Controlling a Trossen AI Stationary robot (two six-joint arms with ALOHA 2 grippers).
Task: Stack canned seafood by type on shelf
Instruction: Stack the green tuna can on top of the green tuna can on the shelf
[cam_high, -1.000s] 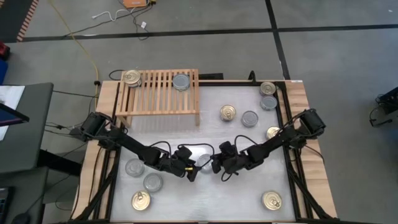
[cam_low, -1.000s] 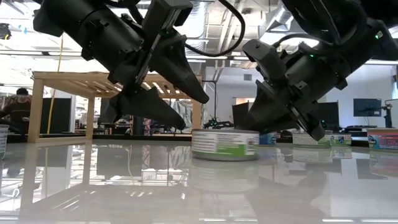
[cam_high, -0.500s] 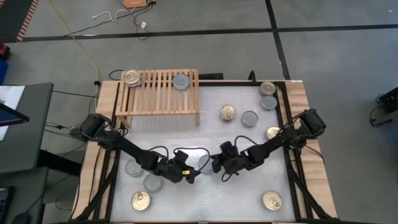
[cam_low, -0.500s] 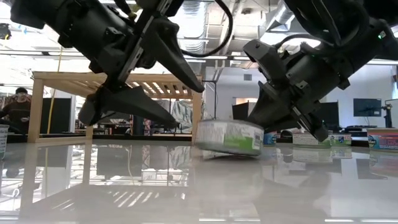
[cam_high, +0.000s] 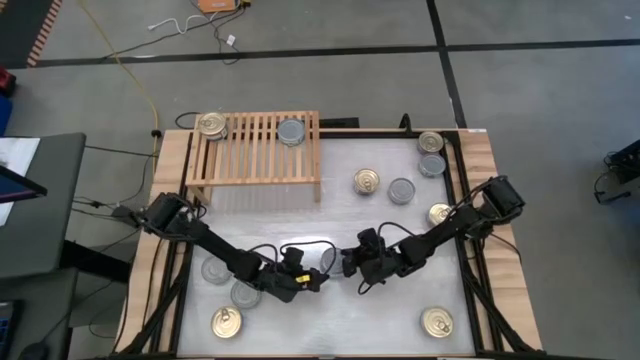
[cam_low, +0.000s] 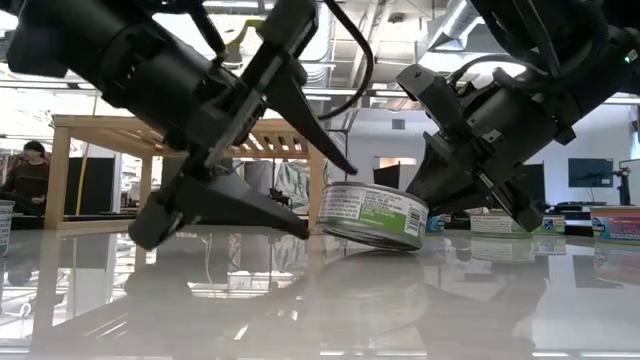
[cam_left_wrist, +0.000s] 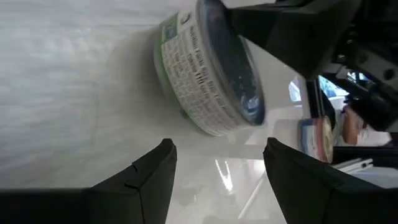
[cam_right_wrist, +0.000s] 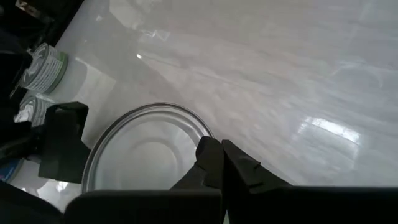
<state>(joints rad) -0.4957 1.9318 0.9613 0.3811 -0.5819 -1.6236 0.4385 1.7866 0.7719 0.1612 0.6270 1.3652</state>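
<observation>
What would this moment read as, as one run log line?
right gripper: jaws shut on rim of tilted can | left gripper: jaws open, beside can | shelf: two cans on top

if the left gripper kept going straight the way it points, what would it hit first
Most likely the tilted can right ahead of the open left gripper, the one the shut right gripper is tipping by its rim. How far off it lies is unclear.

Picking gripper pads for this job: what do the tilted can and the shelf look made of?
The tilted can looks like metal with a glossy green-and-white paper label; its silver rim glints. The shelf looks like pale unpainted wood, matte, with slats on top.
</observation>
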